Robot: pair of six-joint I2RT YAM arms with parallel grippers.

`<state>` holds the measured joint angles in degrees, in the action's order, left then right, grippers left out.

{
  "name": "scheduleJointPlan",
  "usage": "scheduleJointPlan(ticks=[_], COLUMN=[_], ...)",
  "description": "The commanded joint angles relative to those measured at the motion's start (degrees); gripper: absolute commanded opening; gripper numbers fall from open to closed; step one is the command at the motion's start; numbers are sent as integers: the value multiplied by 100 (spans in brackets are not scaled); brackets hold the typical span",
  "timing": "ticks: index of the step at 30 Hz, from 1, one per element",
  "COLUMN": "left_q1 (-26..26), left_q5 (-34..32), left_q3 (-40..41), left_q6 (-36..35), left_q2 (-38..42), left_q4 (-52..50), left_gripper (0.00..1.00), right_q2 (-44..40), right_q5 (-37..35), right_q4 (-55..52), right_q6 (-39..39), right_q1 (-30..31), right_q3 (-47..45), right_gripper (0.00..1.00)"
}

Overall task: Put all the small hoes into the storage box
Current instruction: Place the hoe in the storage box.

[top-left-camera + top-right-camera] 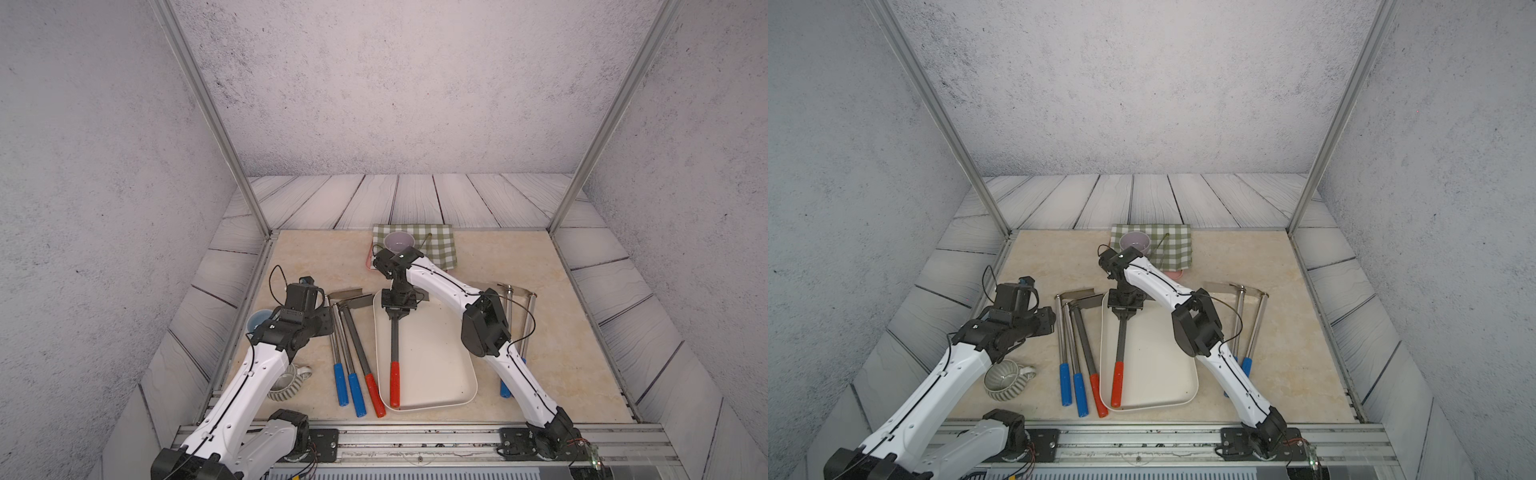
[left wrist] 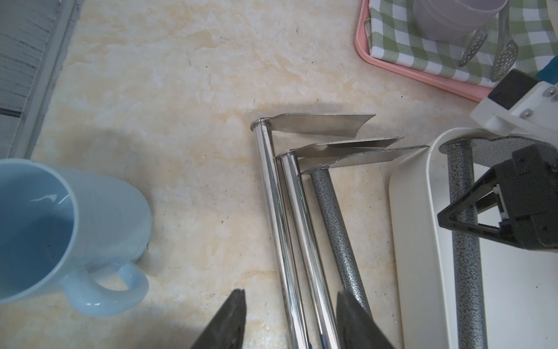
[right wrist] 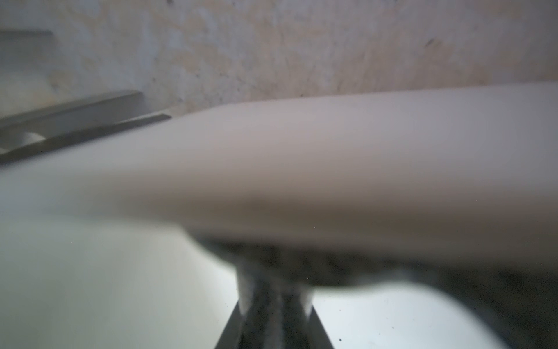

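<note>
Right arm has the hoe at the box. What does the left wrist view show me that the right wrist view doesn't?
Left wrist only: blue mug, pink tray with checked cloth, the open left gripper by two chrome shafts, and the right gripper seen from outside, shut on the hoe.
Right wrist only: nothing new, just a blurred close-up of the box wall.
Both: the box, the hoe's speckled shaft, and spare hoe blades beside the box.
</note>
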<state>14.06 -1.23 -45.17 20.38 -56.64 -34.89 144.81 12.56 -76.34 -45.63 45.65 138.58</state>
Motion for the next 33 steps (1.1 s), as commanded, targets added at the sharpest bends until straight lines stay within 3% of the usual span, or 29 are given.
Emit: scheduleJointPlan(ticks=[1, 15, 24, 33], left_q1=[44, 48, 44, 44], left_q5=[-44, -44, -56, -54], left_q3=[-89, -89, -89, -89], left_q6=[-69, -69, -69, -74], left_q2=[54, 61, 80, 88], left_q4=[-35, -35, -35, -34], left_gripper=[52, 52, 52, 52], right_q2=[229, 96, -731, -888], right_q5=[264, 324, -165, 52], right_q4=[-72, 164, 745, 1133], right_q6=[-24, -197, -680, -921], right_q1=[72, -41, -74, -74], right_q3=[116, -419, -1182, -1800], right_gripper=[8, 12, 4, 1])
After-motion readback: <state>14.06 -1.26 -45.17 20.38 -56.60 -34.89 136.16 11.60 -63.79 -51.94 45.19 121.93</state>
